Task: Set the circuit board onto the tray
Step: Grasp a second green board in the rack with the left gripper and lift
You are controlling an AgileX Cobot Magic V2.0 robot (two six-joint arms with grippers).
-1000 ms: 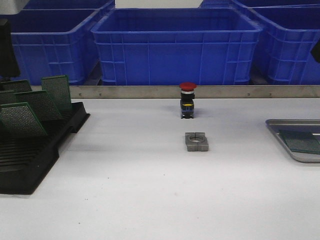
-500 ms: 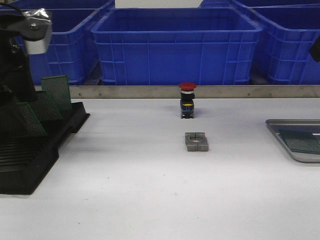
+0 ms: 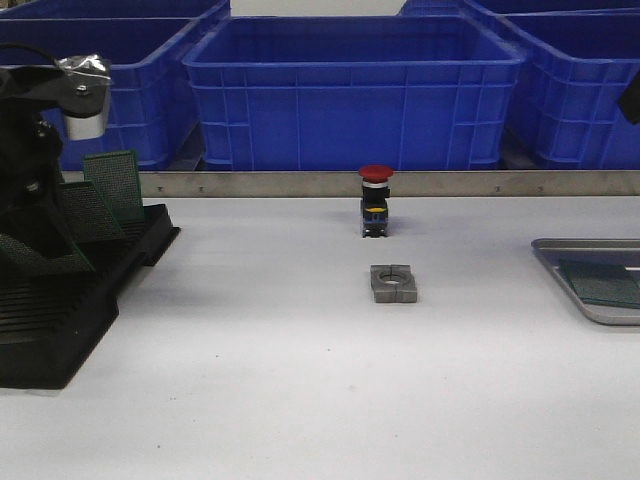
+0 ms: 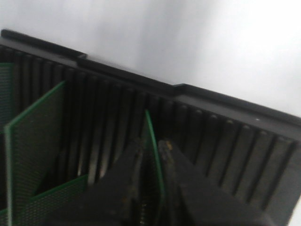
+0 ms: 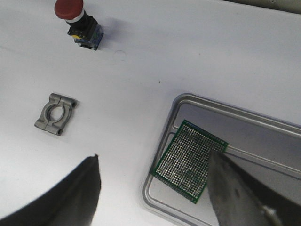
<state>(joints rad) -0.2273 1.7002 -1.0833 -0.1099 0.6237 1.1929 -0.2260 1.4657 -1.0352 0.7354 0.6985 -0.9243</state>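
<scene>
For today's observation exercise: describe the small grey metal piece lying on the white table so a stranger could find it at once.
Start at the middle blue bin behind the table. In front of it stands a red-capped push button; nearer the camera, apart from it, lies the grey metal clamp block. It is flat and squarish with a round hole through its middle, unlike the upright, coloured button.

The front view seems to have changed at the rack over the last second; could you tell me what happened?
The left arm came down over the black rack, and the left gripper now straddles an upright circuit board in its slots. The red button, metal clamp and tray with its board stayed put.
</scene>
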